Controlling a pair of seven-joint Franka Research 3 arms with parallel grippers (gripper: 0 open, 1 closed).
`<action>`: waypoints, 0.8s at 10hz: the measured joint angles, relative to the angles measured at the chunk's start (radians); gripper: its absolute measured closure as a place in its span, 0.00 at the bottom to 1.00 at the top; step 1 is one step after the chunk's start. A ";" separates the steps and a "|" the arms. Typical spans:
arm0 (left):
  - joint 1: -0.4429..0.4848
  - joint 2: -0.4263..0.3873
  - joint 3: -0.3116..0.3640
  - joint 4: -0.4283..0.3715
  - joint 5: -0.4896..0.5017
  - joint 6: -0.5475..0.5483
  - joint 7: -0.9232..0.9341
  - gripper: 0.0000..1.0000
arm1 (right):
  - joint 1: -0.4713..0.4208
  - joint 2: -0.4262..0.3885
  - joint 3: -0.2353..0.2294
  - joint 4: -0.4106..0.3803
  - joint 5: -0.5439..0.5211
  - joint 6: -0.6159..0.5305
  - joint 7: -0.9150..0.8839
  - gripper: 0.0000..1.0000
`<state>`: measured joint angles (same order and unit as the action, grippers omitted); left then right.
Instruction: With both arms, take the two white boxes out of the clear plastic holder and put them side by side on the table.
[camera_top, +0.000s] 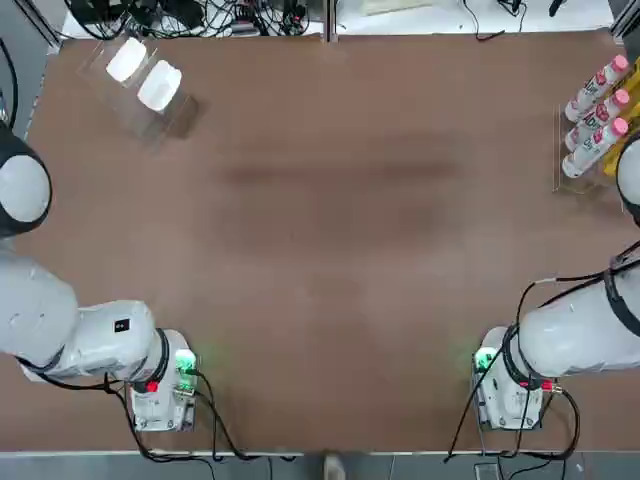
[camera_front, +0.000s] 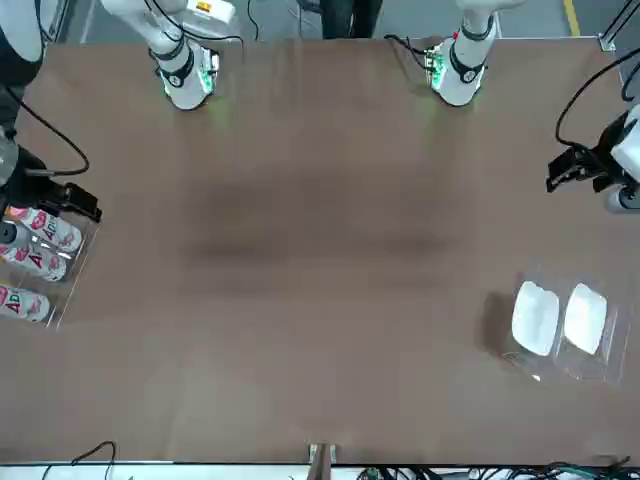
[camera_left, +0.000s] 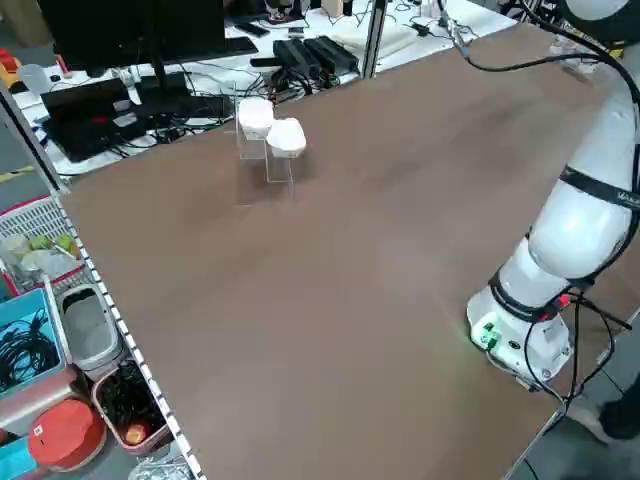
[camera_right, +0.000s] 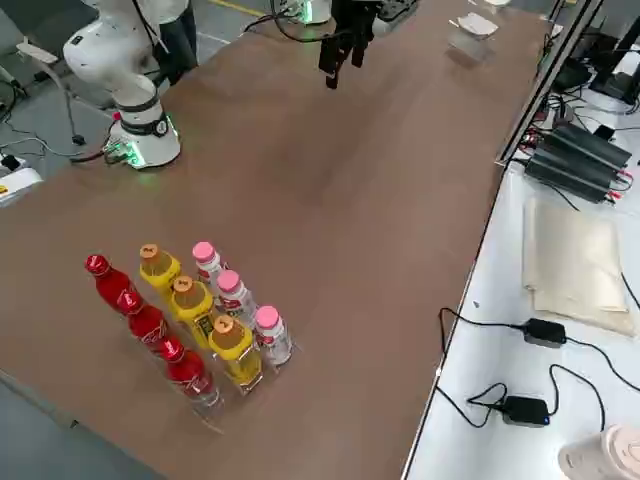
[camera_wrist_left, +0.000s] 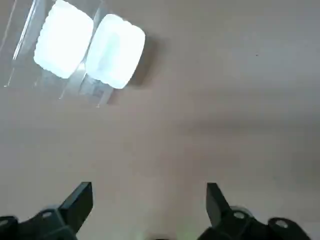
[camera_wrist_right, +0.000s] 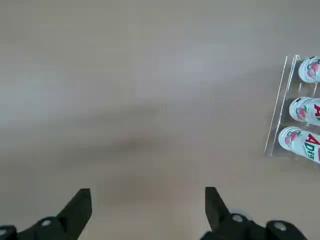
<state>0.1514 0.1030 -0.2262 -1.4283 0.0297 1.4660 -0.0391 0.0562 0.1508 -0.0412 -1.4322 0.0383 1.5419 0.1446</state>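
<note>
The two white boxes (camera_top: 127, 58) (camera_top: 160, 85) stand side by side in the clear plastic holder (camera_top: 150, 125) at the far left corner of the table (camera_top: 320, 250). The front view shows them as boxes (camera_front: 535, 317) (camera_front: 585, 318) in the holder (camera_front: 545, 370). My left gripper (camera_wrist_left: 148, 200) hovers open and empty above bare table, short of the boxes (camera_wrist_left: 62, 37) (camera_wrist_left: 115, 50); in the front view this left gripper (camera_front: 570, 172) hangs near the table's right edge. My right gripper (camera_wrist_right: 147, 205) is open and empty over the right side, beside the bottle rack.
A clear rack of pink-capped white bottles (camera_top: 595, 120) stands at the table's right edge, with yellow and red bottles (camera_right: 170, 320) behind them. Cables and equipment (camera_left: 150, 70) lie beyond the far edge. Both arm bases (camera_top: 165, 385) (camera_top: 505, 385) sit at the near edge.
</note>
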 joint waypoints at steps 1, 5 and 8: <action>-0.001 0.001 -0.002 0.000 0.000 0.007 0.001 0.00 | 0.000 0.000 0.000 0.000 0.000 0.000 0.000 0.00; 0.009 0.050 0.006 -0.007 0.020 0.109 0.067 0.00 | 0.000 0.000 0.000 0.000 0.000 0.000 0.000 0.00; -0.009 0.156 -0.004 -0.025 0.107 0.246 0.118 0.00 | 0.000 0.000 0.000 -0.001 0.000 0.000 0.000 0.00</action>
<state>0.1422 0.2589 -0.2297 -1.4532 0.1370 1.7122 0.0790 0.0562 0.1508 -0.0415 -1.4332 0.0383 1.5417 0.1446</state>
